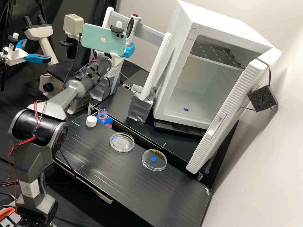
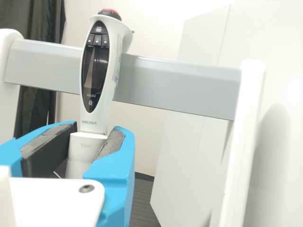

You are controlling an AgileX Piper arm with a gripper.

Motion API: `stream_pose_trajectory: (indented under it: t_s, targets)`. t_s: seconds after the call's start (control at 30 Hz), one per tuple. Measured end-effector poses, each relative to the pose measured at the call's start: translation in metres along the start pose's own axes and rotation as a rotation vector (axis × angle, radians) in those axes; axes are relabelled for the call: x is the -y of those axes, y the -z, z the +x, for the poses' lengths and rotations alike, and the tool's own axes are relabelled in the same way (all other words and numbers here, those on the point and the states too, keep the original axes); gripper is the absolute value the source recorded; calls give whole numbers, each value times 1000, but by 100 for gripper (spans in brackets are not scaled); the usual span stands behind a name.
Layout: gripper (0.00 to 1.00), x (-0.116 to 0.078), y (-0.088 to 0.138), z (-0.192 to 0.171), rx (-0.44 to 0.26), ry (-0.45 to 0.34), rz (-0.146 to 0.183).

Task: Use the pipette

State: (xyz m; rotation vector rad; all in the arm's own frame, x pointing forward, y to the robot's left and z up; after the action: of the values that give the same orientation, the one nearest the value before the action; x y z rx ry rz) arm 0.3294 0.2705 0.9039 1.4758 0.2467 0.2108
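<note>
At the rack in the high view, my gripper is partly hidden by a phone; a blue finger shows beside the pipette. In the wrist view the gripper is shut on the white pipette, both pads against its lower body. The pipette is upright before the rack's grey rail, its red-topped end up and dark display showing. Its lower end is hidden. An uncapped bottle of pink liquid sits in a blue holder, beside a white cap. Two clear dishes lie on the bench.
The rack has white uprights with foil-wrapped feet. An open white incubator stands to its right, its door swung out over the bench edge. A microscope is at the left, near another arm's blue-fingered gripper.
</note>
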Motion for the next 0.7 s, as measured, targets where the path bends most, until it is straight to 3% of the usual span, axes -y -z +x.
stream_pose_trajectory:
  t_s: [0.4,0.57,0.7]
  targets:
    - [0,-32,1,-22,-33,-112,111]
    - [0,-33,-1,-40,-65,-153,133]
    - [0,-27,-8,-58,-75,-169,128]
